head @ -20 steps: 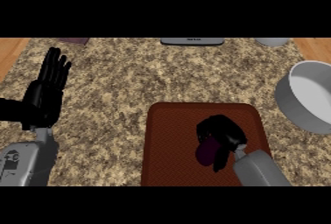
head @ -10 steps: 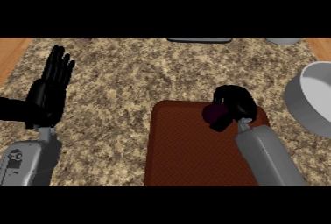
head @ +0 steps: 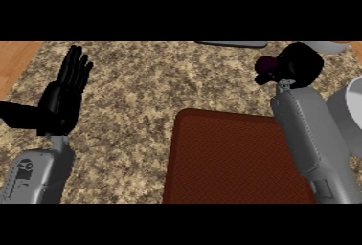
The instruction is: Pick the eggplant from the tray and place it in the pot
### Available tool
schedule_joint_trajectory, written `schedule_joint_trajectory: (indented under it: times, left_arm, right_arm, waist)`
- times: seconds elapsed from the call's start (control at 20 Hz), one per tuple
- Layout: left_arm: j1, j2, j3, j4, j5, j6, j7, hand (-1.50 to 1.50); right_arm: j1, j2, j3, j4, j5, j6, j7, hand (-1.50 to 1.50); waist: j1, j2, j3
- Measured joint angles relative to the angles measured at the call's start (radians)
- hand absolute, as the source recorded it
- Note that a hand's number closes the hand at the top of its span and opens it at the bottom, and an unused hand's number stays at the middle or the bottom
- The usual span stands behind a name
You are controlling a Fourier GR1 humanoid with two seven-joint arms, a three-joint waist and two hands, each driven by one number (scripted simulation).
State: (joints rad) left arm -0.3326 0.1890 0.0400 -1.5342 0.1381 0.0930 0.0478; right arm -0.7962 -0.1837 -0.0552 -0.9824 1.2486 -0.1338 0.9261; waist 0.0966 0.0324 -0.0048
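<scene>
The left hand [head: 62, 103] rests well to the left of the tray [head: 233, 162], its fingers straight and upright, holding nothing. The tray itself lies bare on the speckled desk [head: 148, 91], so the pick looks done. Beyond the tray's far right corner, the right hand [head: 300, 64] is raised with its fingers curled round the eggplant [head: 267, 64], whose dark purple end shows at the hand's left side. The pot [head: 350, 107] sits just right of the tray, only its pale rim in view at the edge. What is left, as I judge it: carrying the eggplant rightward over the pot and letting it go inside.
</scene>
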Motion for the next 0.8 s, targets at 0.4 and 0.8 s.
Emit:
schedule_joint_trajectory:
  times: [0.4, 0.8]
  left_arm:
    - [-0.005, -0.006, -0.004, 0.004, -0.006, 0.007, 0.010, 0.00]
    - [0.017, 0.013, 0.034, 0.013, 0.005, 0.009, 0.009, 0.00]
  right_arm:
    - [-0.181, -0.072, -0.020, 0.133, 0.328, -0.056, 0.213, 1.50]
    - [-0.232, -0.077, -0.081, 0.156, 0.523, -0.053, 0.291, 1.50]
  waist:
    - [-0.009, -0.008, 0.001]
    - [-0.058, -0.024, 0.003]
